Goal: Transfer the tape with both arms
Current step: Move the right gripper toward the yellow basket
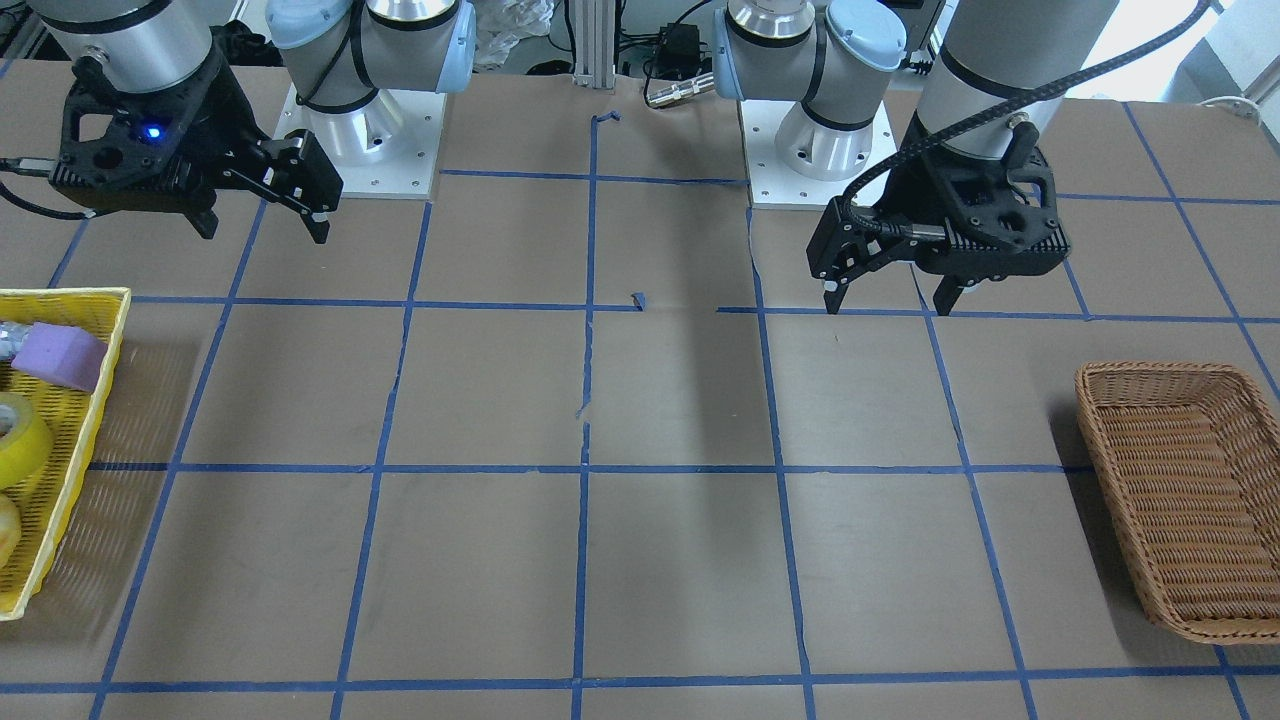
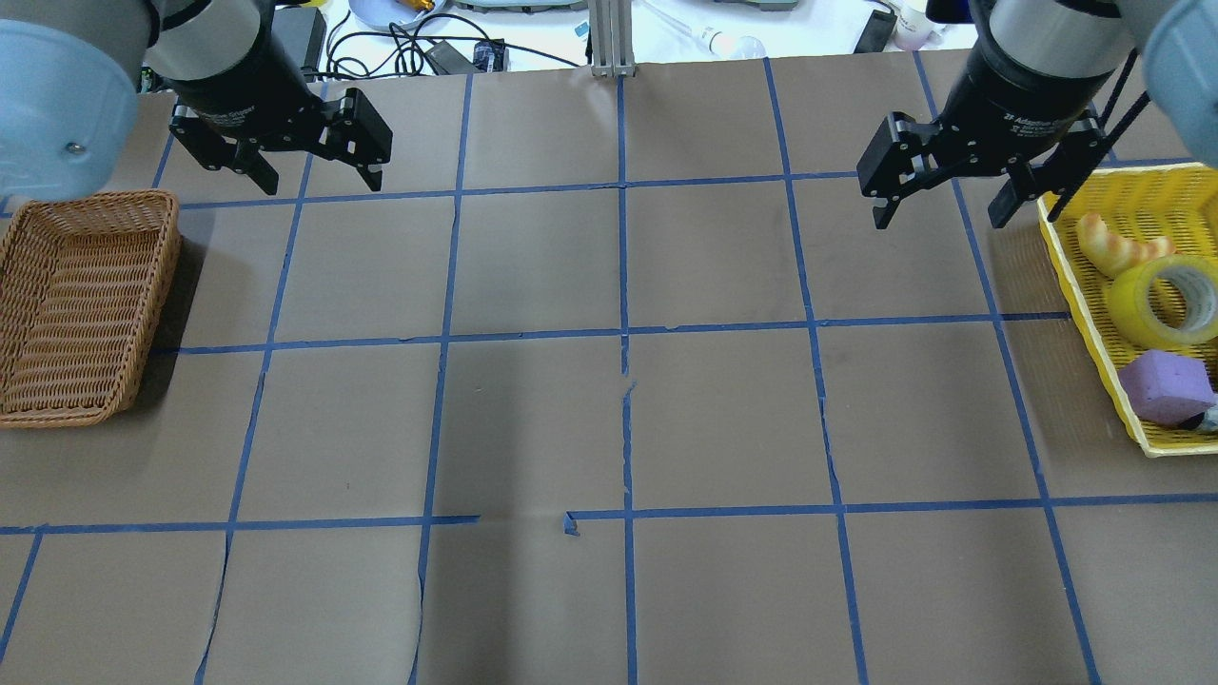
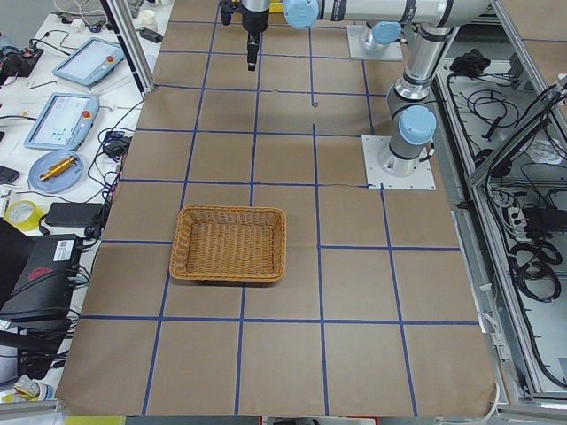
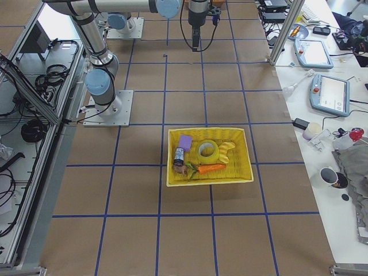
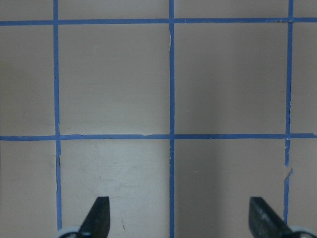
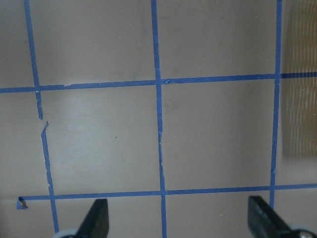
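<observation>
A brown paper-covered table (image 1: 680,580) gridded with blue tape lines (image 1: 680,469), seen from across the robot and steeply from above, with the two silver arm bases at the top edge. The right gripper (image 1: 266,234) hangs above the table at upper left and the left gripper (image 1: 886,300) at upper right, each with its black fingers spread apart and holding nothing. At the far left edge a yellow tray (image 1: 60,294), partly cut off, holds the yellow roll of tape (image 1: 15,440) below a purple block (image 1: 60,357), and a brown wicker basket (image 1: 1160,369) sits at the far right, well apart from both grippers.
</observation>
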Controlling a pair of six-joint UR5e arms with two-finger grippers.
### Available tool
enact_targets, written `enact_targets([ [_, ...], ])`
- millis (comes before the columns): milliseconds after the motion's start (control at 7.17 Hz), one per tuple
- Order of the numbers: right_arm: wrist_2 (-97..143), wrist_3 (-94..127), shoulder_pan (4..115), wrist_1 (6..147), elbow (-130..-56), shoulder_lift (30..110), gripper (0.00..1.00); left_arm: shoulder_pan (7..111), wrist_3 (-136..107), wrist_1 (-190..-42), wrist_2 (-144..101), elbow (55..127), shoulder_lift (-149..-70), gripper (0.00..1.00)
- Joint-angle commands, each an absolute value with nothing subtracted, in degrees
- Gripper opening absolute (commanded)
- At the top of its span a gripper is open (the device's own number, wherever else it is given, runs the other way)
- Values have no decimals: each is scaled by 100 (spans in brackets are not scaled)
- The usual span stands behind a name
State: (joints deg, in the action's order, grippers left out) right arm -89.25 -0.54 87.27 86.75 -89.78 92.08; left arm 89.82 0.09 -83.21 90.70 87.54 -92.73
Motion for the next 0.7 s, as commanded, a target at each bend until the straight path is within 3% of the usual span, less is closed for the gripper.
enact_targets([
  [0, -8903, -53, 8841, 8675, -8991, 9211, 100, 8982, 9, -8315, 9070, 8754, -9272, 100],
  [558, -8894, -35, 9008, 8666, -9000, 9211, 100, 8982, 9, -8314, 9070, 8754, -9272, 100],
])
